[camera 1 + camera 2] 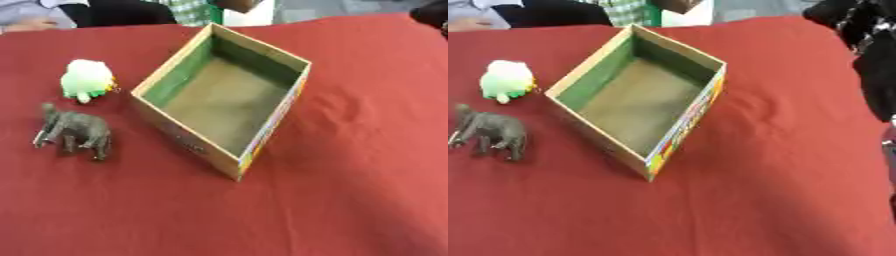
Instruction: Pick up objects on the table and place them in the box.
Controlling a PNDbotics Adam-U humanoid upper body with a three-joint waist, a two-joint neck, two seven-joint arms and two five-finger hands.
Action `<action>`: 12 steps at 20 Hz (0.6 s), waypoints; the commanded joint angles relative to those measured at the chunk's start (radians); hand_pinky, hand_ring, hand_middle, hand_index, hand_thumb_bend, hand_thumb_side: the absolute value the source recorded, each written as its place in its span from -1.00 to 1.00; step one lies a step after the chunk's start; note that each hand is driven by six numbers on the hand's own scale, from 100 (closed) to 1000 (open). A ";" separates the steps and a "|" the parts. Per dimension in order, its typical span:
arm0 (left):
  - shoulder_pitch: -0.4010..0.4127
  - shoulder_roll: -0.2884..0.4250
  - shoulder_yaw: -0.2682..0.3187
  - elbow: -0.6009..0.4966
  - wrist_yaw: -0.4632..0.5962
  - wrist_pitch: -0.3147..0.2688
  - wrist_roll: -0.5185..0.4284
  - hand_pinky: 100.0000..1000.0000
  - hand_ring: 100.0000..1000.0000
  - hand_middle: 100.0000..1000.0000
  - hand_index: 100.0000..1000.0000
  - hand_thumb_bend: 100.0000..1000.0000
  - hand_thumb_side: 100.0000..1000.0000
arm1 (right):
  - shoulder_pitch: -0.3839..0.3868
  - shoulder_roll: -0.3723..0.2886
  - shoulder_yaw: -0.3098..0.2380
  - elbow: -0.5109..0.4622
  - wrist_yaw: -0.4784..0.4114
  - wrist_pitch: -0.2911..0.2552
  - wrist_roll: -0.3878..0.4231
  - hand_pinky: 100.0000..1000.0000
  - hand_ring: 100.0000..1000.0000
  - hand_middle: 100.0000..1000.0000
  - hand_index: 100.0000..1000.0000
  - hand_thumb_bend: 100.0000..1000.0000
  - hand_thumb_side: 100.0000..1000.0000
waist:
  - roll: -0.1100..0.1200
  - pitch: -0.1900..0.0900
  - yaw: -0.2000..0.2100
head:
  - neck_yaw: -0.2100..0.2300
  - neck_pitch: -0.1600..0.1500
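Dark right robot hand (875, 75), grip unreadable. Far left, past open cardboard box (262, 131): grey toy elephant (74, 131), green-white plush (87, 79). Risk: snagging box wall reaching across.

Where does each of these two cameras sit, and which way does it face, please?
Left eye view: in the head, looking down at the red table; only a dark bit of the robot at the top right corner.
Right eye view: beside it, same downward aim; the black right arm fills the right edge, its hand not discernible.
Shared: open cardboard box, grey elephant and green-white toy to its left.
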 commanded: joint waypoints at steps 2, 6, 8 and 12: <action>-0.032 0.114 -0.071 0.034 -0.055 0.019 -0.047 0.11 0.41 0.48 0.82 -1.00 -0.14 | -0.008 -0.033 -0.005 -0.021 0.005 -0.007 -0.001 0.73 0.48 0.23 0.71 -1.00 1.00 | -0.003 -0.023 -0.008 | -0.009 -0.017; -0.077 0.196 -0.152 0.113 -0.105 -0.005 -0.097 0.14 0.44 0.50 0.84 -1.00 -0.17 | -0.008 -0.035 -0.005 -0.021 0.006 -0.010 -0.002 0.73 0.49 0.23 0.71 -1.00 1.00 | -0.006 -0.021 -0.017 | -0.015 -0.022; -0.104 0.237 -0.194 0.154 -0.131 -0.016 -0.122 0.15 0.45 0.51 0.86 -1.00 -0.20 | -0.009 -0.035 -0.003 -0.021 0.006 -0.010 -0.001 0.73 0.49 0.23 0.71 -1.00 1.00 | -0.007 -0.020 -0.019 | -0.017 -0.022; -0.149 0.321 -0.252 0.225 -0.182 -0.029 -0.174 0.20 0.50 0.54 0.89 -1.00 -0.17 | -0.013 -0.033 0.000 -0.021 0.004 -0.010 0.003 0.73 0.49 0.23 0.71 -1.00 1.00 | -0.010 -0.018 -0.024 | -0.009 -0.020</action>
